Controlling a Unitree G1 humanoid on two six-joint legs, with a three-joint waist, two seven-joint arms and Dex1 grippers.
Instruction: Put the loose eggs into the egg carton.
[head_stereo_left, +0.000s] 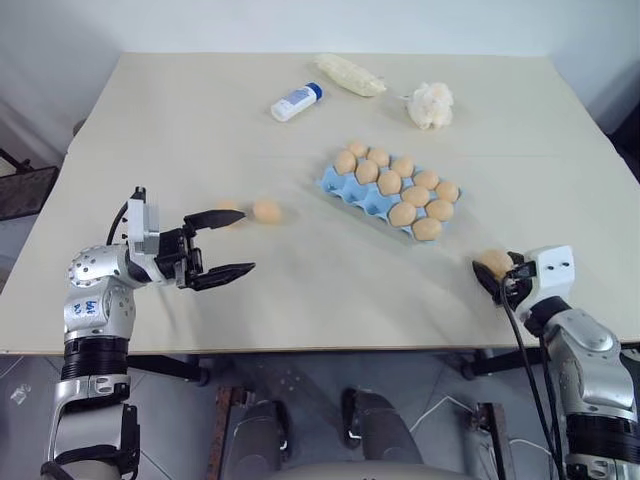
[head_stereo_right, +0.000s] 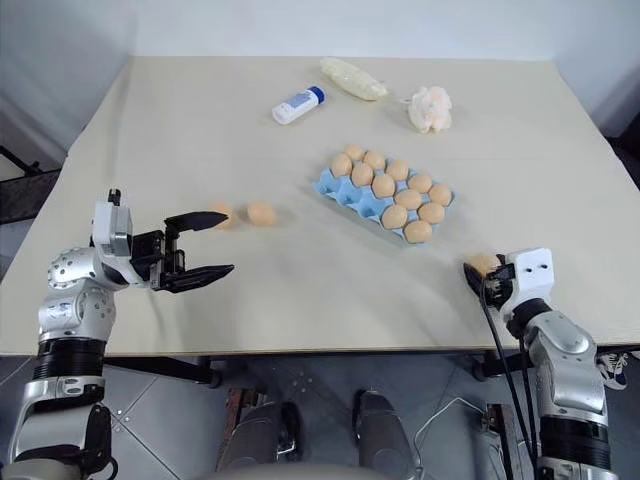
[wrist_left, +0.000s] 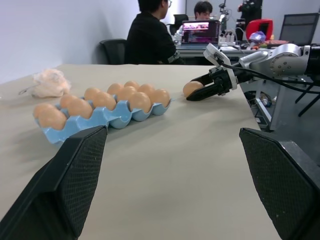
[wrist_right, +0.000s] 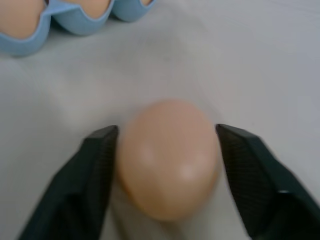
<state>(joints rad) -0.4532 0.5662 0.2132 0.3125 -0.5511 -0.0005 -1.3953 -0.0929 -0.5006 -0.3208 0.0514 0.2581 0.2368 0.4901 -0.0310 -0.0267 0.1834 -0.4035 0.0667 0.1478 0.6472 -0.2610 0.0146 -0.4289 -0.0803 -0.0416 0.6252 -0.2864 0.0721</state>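
Your right gripper (wrist_right: 165, 165) brackets a smooth tan loose egg (wrist_right: 167, 157) on the beige surface (head_stereo_left: 330, 290), fingers flanking it, contact uncertain. Close gently and lift straight before heading to the light blue pulp egg carton (head_stereo_left: 345, 190). Left gripper (head_stereo_left: 215, 245) gapes, empty.

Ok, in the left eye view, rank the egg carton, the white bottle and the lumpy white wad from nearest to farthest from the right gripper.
1. Egg carton, mid-table, nearest the right gripper.
2. White wad, far side.
3. White bottle, far side, further left.
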